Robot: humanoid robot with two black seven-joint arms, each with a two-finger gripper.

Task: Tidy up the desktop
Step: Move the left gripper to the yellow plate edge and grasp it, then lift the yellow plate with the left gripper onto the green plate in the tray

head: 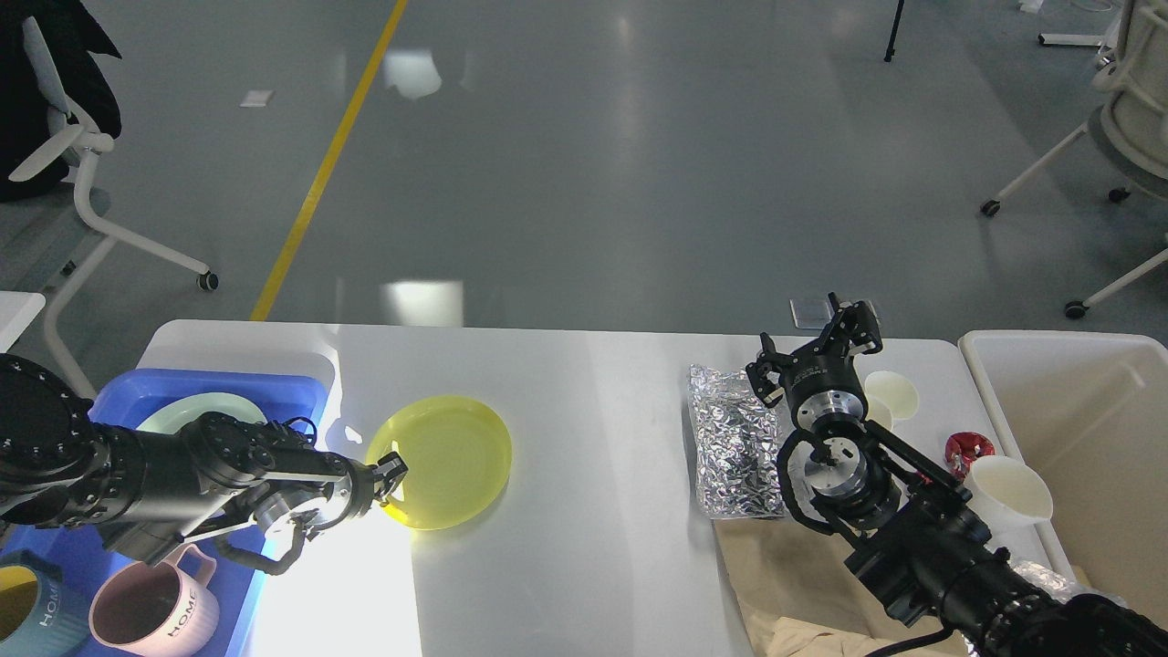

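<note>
Gripping the yellow plate (444, 459) by its near-left rim, the left gripper (391, 474) — fingers clamped on it — is needing a level lift off the bench (584, 566) toward the blue tray (301, 388), while the right gripper (821, 351) is hovering, fingers apart.

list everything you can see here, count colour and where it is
desktop: 1, white-grey, fills the lower middle
tray: 1, blue, left end of the desktop
pale plate: 1, light green, in the tray
mugs: 2, pink and blue-and-yellow, near end of the tray
yellow plate: 1, translucent, left of centre on the desktop
foil bag: 1, silver, crumpled, right of centre
paper cups: 2, white, one near the bin, one further back
red item: 1, small, between the cups
brown paper: 1, near right corner
bin: 1, beige, right of the desktop
chairs: 2, white, one far left, one far right
left gripper: at the yellow plate's near-left rim
right gripper: above the foil bag's far edge
</note>
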